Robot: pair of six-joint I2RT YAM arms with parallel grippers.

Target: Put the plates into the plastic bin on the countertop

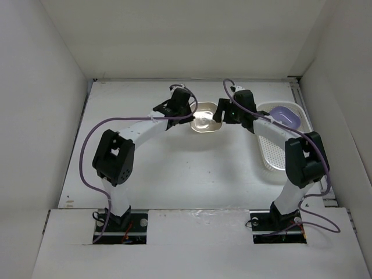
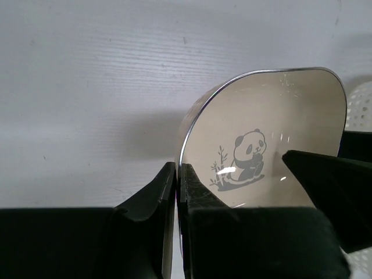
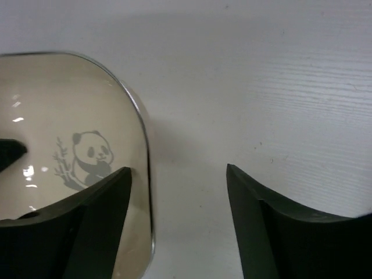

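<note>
A beige plate (image 1: 204,121) with a grey panda print is at the back middle of the white countertop (image 1: 174,168). My left gripper (image 1: 190,112) is shut on its left rim; the left wrist view shows both jaws pinching the edge of the plate (image 2: 273,128) at my left gripper (image 2: 179,180). My right gripper (image 1: 220,114) is open at the plate's right edge. In the right wrist view the rim of the plate (image 3: 58,110) lies between the spread jaws of my right gripper (image 3: 179,195), untouched. The white plastic bin (image 1: 273,152) stands at the right and holds a purple plate (image 1: 286,116).
White walls enclose the countertop on the left, back and right. The bin's perforated rim (image 2: 360,104) shows just beyond the beige plate in the left wrist view. A metal rail (image 1: 302,99) runs along the right edge beside the bin.
</note>
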